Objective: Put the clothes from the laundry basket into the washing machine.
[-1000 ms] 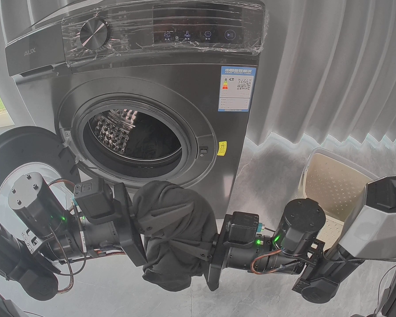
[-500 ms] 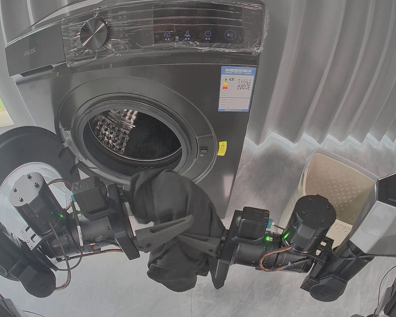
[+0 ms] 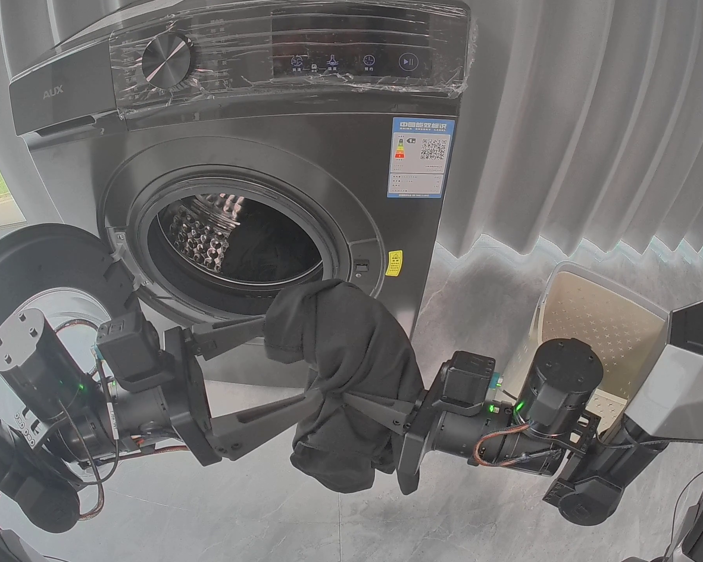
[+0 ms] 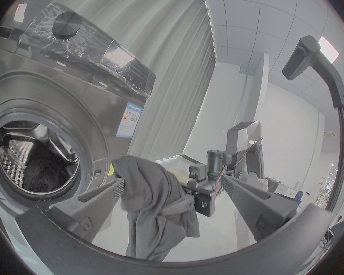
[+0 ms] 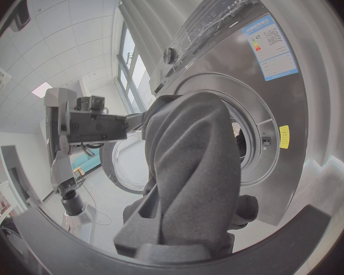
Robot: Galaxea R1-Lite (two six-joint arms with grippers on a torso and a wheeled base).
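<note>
A dark grey garment [image 3: 344, 353] hangs just below the washing machine's open drum mouth [image 3: 238, 240], and my right gripper [image 3: 353, 404] is shut on its lower middle. In the right wrist view the garment [image 5: 191, 153] drapes over that gripper's fingers [image 5: 141, 218]. My left gripper [image 3: 292, 360] stands wide open beside the cloth; one fingertip [image 4: 119, 185] touches the garment's [image 4: 153, 199] edge, the other finger [image 4: 256, 207] is well clear. Dark clothes [image 4: 40, 172] lie inside the drum. The cream laundry basket [image 3: 594, 329] stands on the floor at the right.
The round washer door [image 3: 43, 275] is swung open to the left, behind my left arm. Grey curtains [image 3: 601, 103] hang behind the basket. Bare grey floor [image 3: 476, 298] lies between machine and basket.
My left gripper has opened off the garment and drawn back to the left. My right gripper has carried the garment a little rightward, at about the same height.
</note>
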